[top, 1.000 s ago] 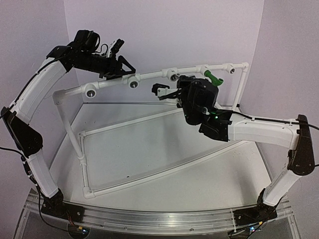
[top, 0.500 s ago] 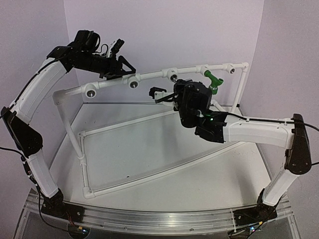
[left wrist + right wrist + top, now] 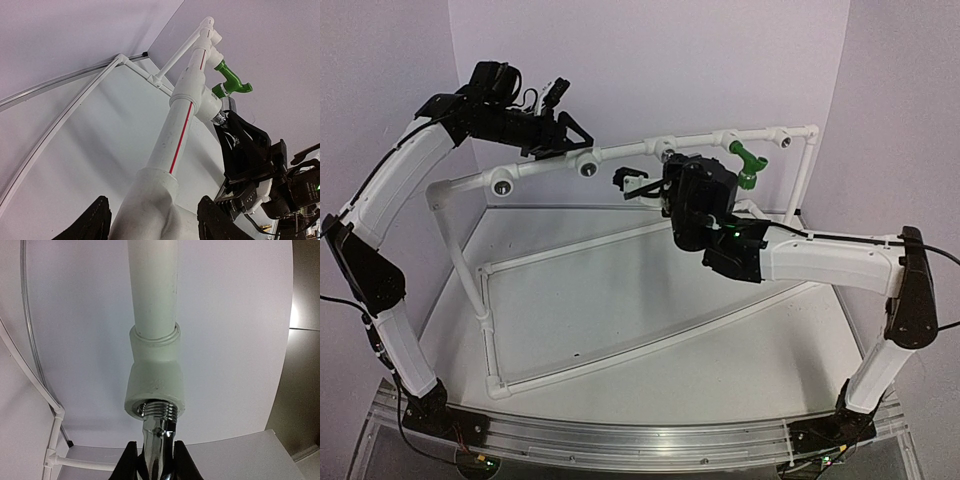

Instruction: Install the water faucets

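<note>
Right wrist view: right hand (image 3: 154, 460) pinches the chrome faucet (image 3: 158, 432), one finger pressed on either side of its body. The faucet's long axis runs straight ahead of the hand. Its threaded end is just entering the white tee fitting (image 3: 154, 385), with some threads exposed. Judgement: the coming move is rotation about that axis. Farther along the pipe (image 3: 182, 125), the green faucet (image 3: 231, 82) is already seated. Left hand (image 3: 155, 222) has its open fingers either side of the pipe.

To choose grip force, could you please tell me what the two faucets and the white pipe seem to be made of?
The silver faucet: likely chromed metal, mirror-bright with cut threads. The green faucet: probably moulded plastic, uniform colour, soft sheen. The white pipe: seemingly matt plastic, opaque, with a red printed line.
</note>
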Available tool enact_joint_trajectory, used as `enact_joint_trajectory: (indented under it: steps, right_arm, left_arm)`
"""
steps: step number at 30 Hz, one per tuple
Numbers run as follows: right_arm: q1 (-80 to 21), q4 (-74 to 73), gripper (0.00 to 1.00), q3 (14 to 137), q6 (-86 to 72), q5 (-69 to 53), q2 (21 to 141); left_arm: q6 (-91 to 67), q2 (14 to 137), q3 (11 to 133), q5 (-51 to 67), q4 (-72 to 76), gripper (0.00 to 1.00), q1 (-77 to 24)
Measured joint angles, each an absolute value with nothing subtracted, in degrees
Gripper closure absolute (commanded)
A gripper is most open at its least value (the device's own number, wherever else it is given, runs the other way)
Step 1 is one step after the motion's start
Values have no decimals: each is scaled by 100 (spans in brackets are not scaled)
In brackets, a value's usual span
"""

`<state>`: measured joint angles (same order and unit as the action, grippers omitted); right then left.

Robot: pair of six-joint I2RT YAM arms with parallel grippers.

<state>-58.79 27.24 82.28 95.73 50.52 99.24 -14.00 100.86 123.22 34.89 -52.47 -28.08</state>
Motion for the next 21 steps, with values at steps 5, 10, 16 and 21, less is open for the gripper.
enact_joint_trajectory:
  steps: [5,10,16,21]
  right_arm:
    - [-5881,2724,100,8228,9595,5072,9924]
    - [-5872,2727,100,8222,9594,5072,9924]
    - [-5748,2722,100,8168,9590,5062,9924]
    - [-5710,2727,100,8158,9573,5056,9924]
  left_arm:
    - [-1400,10086,12317,3495,-5245,41,-2808]
    - [-1400,10086,12317,3496,-5245,41,-2808]
    - [-1400,10086,12317,3505,-5244,41,-2812]
    - [-1400,10088,12317,3505,-5246,41,-2812]
